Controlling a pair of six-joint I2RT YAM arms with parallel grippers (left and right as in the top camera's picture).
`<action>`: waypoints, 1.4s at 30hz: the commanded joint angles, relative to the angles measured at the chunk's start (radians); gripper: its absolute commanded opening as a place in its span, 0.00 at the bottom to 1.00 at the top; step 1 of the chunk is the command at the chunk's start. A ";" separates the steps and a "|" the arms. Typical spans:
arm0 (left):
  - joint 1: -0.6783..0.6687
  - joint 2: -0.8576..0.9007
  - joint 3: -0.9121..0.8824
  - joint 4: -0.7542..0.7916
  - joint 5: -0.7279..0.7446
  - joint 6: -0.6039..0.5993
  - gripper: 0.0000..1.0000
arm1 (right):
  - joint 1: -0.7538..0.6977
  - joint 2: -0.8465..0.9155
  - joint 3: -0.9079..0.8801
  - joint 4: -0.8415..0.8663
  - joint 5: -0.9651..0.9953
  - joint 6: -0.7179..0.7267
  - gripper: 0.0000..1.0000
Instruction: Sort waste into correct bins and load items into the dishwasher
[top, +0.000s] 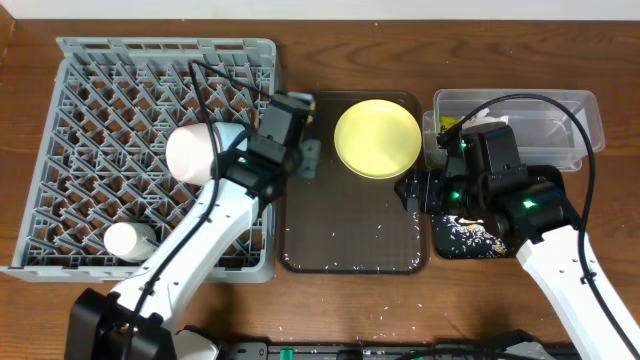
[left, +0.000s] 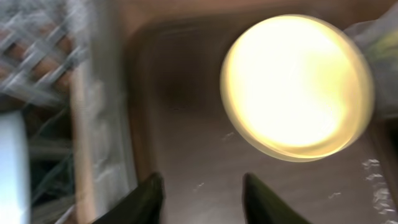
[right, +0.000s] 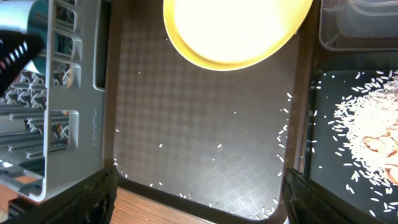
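One yellow plate (top: 377, 138) lies on the brown tray (top: 340, 230).

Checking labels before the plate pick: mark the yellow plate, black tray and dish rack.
yellow plate (top: 378, 138), overhead view, centre of its face.
black tray (right: 326, 205), right wrist view, bare floor corner.
dish rack (top: 165, 47), overhead view, far rim.

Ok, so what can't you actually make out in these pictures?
Overhead: the clear rectangular plastic tub, contents partly covered by the right arm.
Overhead: the shallow glossy black tray, mostly under that arm.
Left wrist: the grey lattice dish rack, motion-blurred.
Right wrist: the round yellow plate, cut by the top edge, overexposed.
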 joint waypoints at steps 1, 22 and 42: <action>-0.041 0.087 0.018 0.145 0.089 -0.002 0.53 | 0.006 0.005 0.003 0.001 0.003 0.011 0.83; -0.040 0.530 0.018 0.438 0.262 -0.266 0.34 | 0.006 0.005 0.003 0.000 0.003 0.011 0.84; 0.126 -0.013 0.019 0.060 0.208 -0.022 0.08 | 0.006 0.005 0.003 -0.022 0.007 0.011 0.84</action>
